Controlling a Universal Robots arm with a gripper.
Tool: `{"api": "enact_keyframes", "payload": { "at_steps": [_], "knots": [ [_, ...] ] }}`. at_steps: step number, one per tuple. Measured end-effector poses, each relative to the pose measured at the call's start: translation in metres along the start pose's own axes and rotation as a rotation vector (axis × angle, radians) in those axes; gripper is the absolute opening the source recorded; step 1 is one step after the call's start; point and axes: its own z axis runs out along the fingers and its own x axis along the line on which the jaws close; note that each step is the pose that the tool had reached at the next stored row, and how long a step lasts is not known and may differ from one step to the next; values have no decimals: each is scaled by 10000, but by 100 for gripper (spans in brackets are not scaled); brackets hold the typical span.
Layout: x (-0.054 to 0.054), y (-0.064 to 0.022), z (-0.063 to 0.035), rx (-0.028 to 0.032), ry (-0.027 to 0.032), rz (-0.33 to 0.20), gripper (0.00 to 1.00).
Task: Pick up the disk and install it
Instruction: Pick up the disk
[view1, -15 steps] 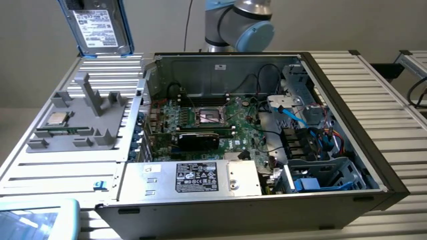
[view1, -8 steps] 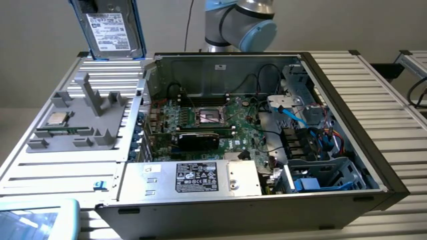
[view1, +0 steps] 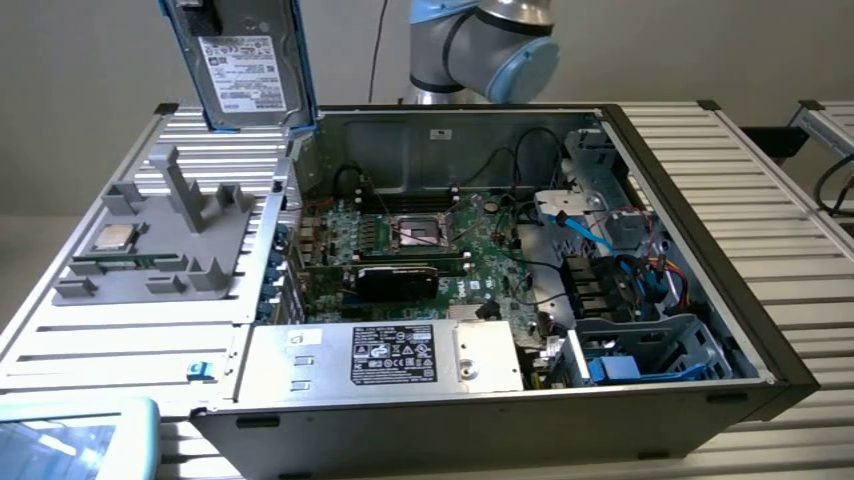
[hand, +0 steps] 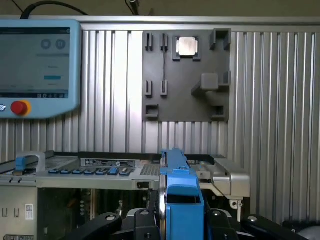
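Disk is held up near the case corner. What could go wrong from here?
1. The disk hangs nearly upright in the gripper, with its lower edge close to the case wall; it might clip it.
2. Loose cables lie beside the drive cage and could snag the disk.

Blue-framed silver hard disk (view1: 247, 72) sits upright in the claw (hand: 182, 222); open metal computer case (view1: 441, 125) lies beneath; grey plastic fixture (hand: 185, 90) beyond.

Disk (view1: 247, 72): one
CPU chip (view1: 111, 238): one
Grey fixture plate (hand: 185, 95): one
Open computer case (view1: 441, 140): one
Silver box with black label (view1: 400, 355): one
Pendant screen (hand: 37, 62): one
Red button (hand: 19, 107): one
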Motion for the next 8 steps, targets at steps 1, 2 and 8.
{"api": "enact_keyframes", "payload": {
  "at_steps": [1,2,8],
  "knots": [
    [25,-36,0,0,-1,0,37],
    [49,-75,0,-1,-1,0,37],
    [156,-342,3,-6,-3,1,37]
  ]
}}
